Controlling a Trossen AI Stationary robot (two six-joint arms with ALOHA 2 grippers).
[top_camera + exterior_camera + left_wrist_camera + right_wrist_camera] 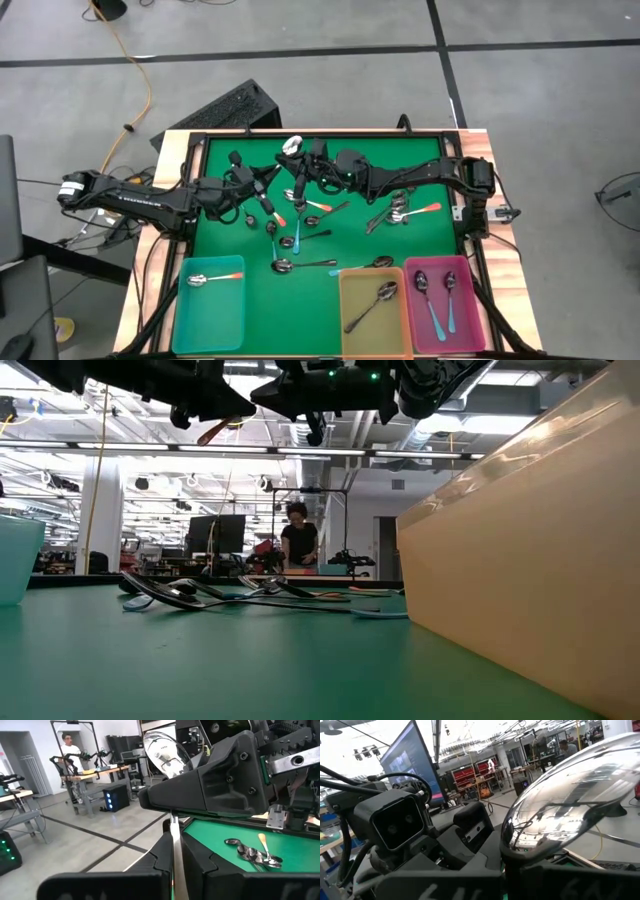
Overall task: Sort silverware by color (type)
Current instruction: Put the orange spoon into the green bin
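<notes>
Both my grippers are shut on one spoon held high over the green mat [320, 290]. Its shiny bowl [293, 146] [162, 750] fills the right wrist view [570, 795]. An orange-red handle end [212, 430] shows below my left gripper in the low view. My left gripper [265, 185] [172, 851] reaches in from the table's left. My right gripper [300, 168] [520, 870] reaches in from the table's right, and the two meet over the mat's far middle. Other spoons [300, 215] lie loose on the mat below. My left gripper pinches the spoon's metal shaft [173, 837] between its two fingers, coming level from the table's left. The spoon runs on out past the fingertips, bowl end away, clear of the table. My right gripper is shut on the spoon's neck just under the bowl [171, 815]. Its fingers [210, 785] come about level from the table's right and lie across the shaft. The bowl stands just beyond them [555, 815].
At the near edge stand a teal bin [185, 315] with one orange-handled spoon, a yellow bin [350, 315] with one dark spoon and a pink bin [478, 310] with two blue-handled spoons. More loose spoons lie at the mat's right [400, 210] and near middle [300, 265].
</notes>
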